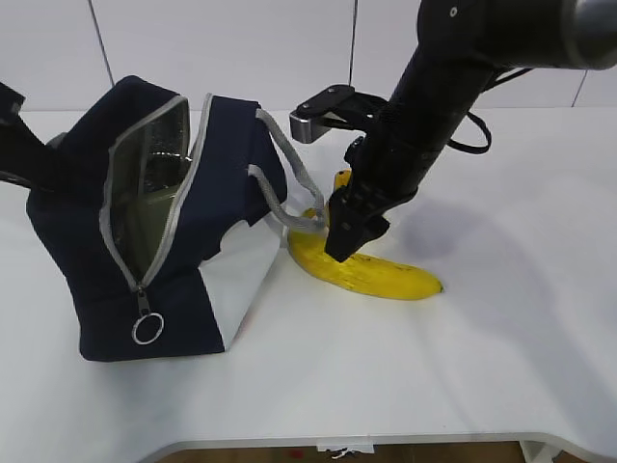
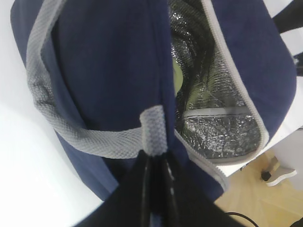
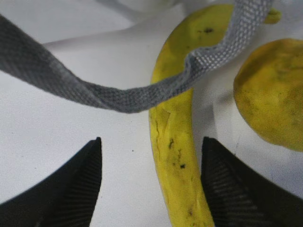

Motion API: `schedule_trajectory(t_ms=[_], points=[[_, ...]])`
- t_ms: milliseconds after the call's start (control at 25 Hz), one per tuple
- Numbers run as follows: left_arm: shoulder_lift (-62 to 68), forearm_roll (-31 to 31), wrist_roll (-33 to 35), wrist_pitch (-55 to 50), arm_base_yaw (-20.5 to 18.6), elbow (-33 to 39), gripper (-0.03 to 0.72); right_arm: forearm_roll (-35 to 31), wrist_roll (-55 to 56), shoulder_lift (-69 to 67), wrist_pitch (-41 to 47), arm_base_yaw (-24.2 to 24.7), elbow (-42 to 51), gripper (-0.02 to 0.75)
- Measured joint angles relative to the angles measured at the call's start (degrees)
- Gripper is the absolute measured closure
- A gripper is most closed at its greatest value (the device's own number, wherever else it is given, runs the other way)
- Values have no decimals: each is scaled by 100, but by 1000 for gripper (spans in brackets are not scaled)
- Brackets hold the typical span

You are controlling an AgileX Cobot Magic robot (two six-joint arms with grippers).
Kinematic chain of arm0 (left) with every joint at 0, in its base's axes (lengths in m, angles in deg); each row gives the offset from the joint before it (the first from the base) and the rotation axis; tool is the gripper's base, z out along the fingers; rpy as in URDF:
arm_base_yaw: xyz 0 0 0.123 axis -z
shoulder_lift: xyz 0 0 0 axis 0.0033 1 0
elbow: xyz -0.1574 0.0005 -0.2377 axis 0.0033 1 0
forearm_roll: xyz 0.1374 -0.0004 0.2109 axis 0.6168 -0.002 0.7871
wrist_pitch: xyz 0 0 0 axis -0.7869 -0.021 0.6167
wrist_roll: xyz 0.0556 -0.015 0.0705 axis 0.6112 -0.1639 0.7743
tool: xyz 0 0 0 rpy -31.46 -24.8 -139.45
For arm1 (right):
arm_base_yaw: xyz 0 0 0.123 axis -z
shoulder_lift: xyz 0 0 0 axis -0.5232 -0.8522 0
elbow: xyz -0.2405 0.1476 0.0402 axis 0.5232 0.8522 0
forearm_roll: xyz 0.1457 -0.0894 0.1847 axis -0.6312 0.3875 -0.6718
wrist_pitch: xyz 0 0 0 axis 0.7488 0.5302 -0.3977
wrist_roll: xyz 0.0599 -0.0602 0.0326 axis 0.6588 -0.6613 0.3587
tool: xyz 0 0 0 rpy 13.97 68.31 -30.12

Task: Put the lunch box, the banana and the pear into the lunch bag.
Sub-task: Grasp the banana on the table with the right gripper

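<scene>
the banana [image 1: 371, 273] is long, curved and yellow with small brown specks. it lies flat on the white worktop [image 1: 501, 357] just right of the lunch bag [image 1: 154, 231], its long axis running from near the bag's lower corner out toward the right in the exterior view. the bag is navy fabric with a grey zipper, a metal ring pull [image 1: 147, 329], white lower panels and a silvery lining, and it gapes open.

the right tool [image 1: 347, 246] sits over the banana's left part; the right wrist view shows its fingers [image 3: 80, 182] spread apart with the banana between them, closer to the right-hand one. that view shows the grey handle strap [image 3: 118, 94] draped across the banana, and the pear [image 3: 272, 97], rounded and yellow-orange, just beside it.

the left tool [image 2: 156, 184] is pressed together on a grey webbing handle [image 2: 154, 130] of the bag. the left wrist view looks into the lining, where something pale green [image 2: 176, 78] shows.
</scene>
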Motion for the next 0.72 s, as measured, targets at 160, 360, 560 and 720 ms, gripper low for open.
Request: schedule_trajectory(t_ms=[160,360,560,720], points=[[0,0,0,0,0,0,688,157,-51,-132,-131,0,0,230],[0,12,0,26,0,0,688,223,-63,-338,-136,0,0,230],[0,34,0,29,0,0,688,267,-120,-529,-189,0,0,230],[0,46,0,51,0,0,688,308,-134,-622,-325,0,0,230]])
